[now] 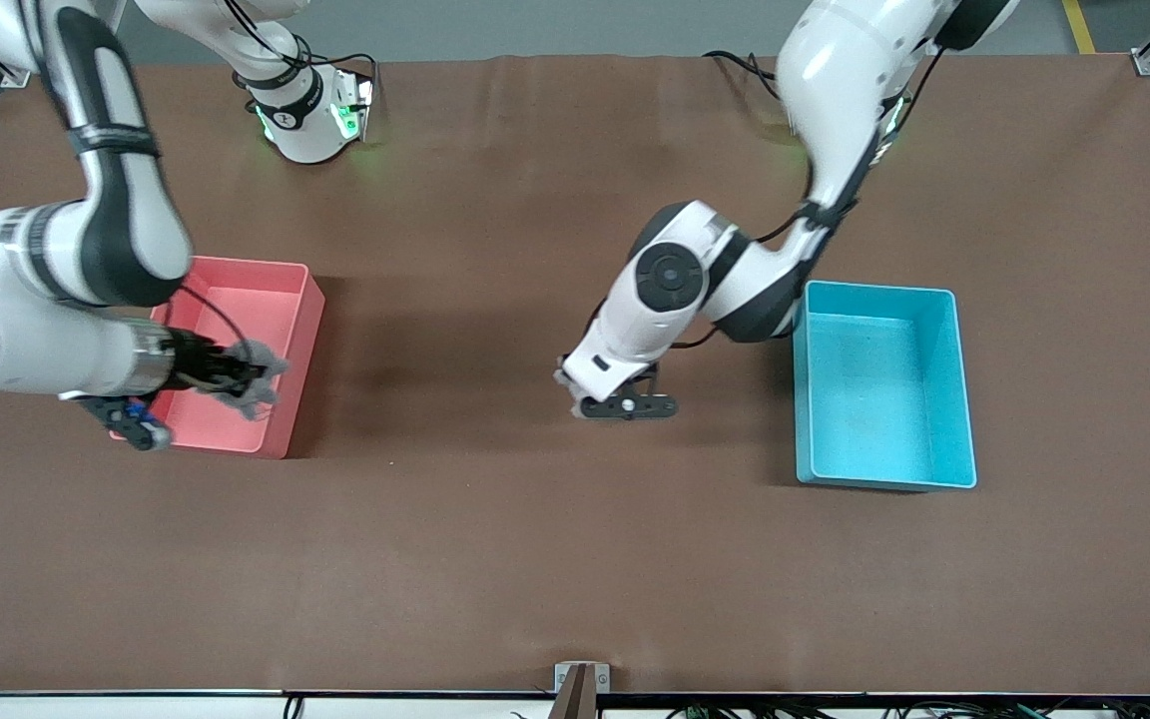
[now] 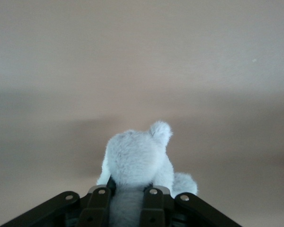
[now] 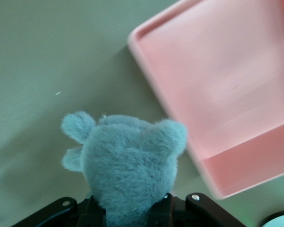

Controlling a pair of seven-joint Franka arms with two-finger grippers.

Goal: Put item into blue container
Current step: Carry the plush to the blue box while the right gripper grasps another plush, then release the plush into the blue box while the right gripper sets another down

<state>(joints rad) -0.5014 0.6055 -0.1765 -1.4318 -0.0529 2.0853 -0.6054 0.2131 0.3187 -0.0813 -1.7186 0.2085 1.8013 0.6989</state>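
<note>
The blue container (image 1: 884, 384), a cyan bin, stands empty toward the left arm's end of the table. My left gripper (image 1: 625, 406) (image 2: 127, 191) is well above the bare table between the two bins, closer to the blue container. It is shut on a pale grey plush toy (image 2: 137, 158), the item, which the hand mostly hides in the front view. My right gripper (image 1: 251, 384) (image 3: 130, 198) is at the pink bin (image 1: 266, 300) (image 3: 217, 80), shut on a blue-grey plush toy (image 1: 261, 374) (image 3: 128, 156).
The right arm's thick forearm (image 1: 46, 345) reaches over the table's end beside the pink bin. Both bases (image 1: 305, 120) stand along the table edge farthest from the front camera. A small bracket (image 1: 580, 684) sits at the nearest edge.
</note>
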